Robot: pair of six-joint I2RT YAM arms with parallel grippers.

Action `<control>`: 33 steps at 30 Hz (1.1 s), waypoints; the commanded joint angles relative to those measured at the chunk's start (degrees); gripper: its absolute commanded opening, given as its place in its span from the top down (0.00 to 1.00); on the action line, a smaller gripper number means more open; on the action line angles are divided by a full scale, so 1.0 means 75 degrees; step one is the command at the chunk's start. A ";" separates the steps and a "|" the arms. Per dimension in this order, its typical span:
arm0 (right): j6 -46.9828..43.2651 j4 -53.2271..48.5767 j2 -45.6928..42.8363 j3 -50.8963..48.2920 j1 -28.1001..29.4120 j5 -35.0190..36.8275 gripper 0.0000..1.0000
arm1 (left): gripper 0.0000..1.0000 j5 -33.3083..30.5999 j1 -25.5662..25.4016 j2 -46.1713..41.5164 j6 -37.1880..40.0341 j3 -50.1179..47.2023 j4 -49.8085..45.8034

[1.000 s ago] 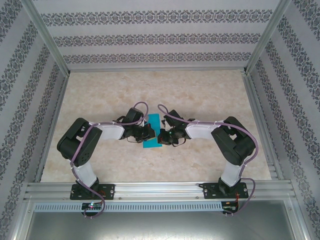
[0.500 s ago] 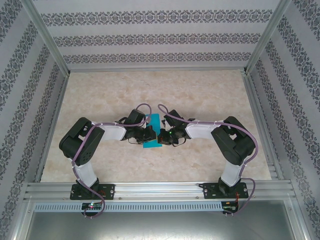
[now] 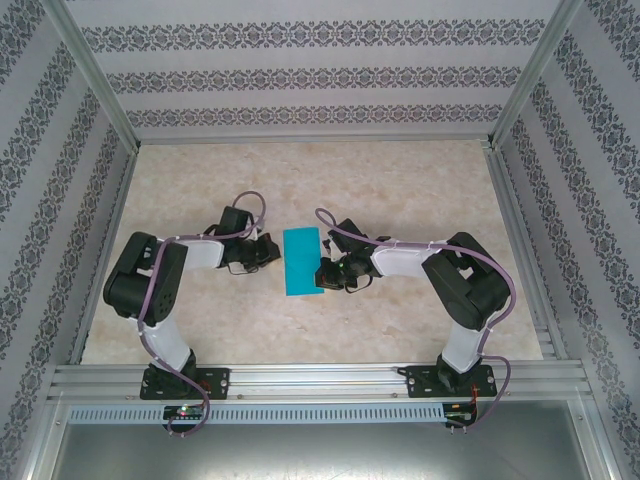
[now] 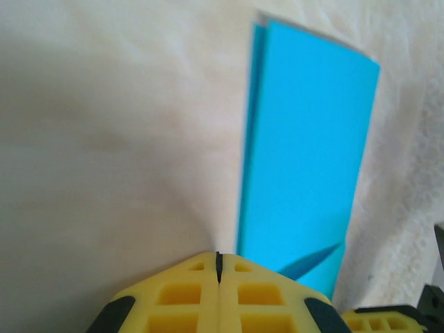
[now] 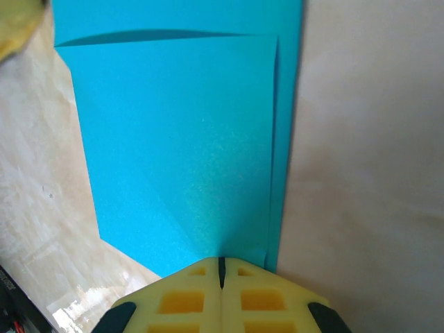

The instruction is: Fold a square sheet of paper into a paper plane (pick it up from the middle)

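From my remote station: nearest me, an aluminium rail (image 3: 320,378) carries both arm bases, well short of the teal-blue paper (image 3: 301,260). The paper lies flat on the pale marbled worktop (image 3: 400,190), between the two arms, folded into a narrow layered rectangle. One flap's edge runs just inside a long side.

The left gripper (image 4: 218,257) has its yellow fingers pressed together on nothing, over bare surface just beside the paper's left edge. The right gripper (image 5: 222,265), fingers likewise pressed together, has its tips at the paper's right edge, over the layered fold. I cannot tell whether they touch the paper.

Purple cables (image 3: 335,228) loop off both wrists, on either side of the paper. Beyond the paper, the worktop runs to walls (image 3: 320,75) papered in grey floral stripes.
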 commanded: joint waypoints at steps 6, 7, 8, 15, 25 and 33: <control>0.0203 -0.0707 -0.0052 0.0141 -0.0007 0.0106 1.00 | 0.95 0.0022 0.0018 -0.1471 0.0024 -0.0302 -0.0187; 0.0229 -0.0627 -0.0122 0.0212 -0.0001 0.0056 1.00 | 0.95 0.0082 -0.0076 -0.1563 -0.0035 -0.0356 -0.0129; 0.0256 -0.0526 -0.0210 0.0283 0.0005 0.0011 1.00 | 0.95 0.0189 -0.0194 -0.1611 -0.0097 -0.0404 -0.0073; 0.0239 -0.0236 -0.0306 0.0774 0.0086 -0.0077 0.96 | 0.97 0.0296 -0.1186 -0.0971 -0.0062 -0.0183 -0.0010; 0.0283 -0.0242 0.0342 0.1254 0.0392 0.0018 1.00 | 1.00 0.0041 -0.1401 -0.0052 -0.0123 0.0145 -0.0087; 0.0181 -0.0540 0.0657 0.1365 0.0397 0.0224 1.00 | 1.00 -0.0259 -0.1411 0.0071 -0.0132 0.0205 -0.0444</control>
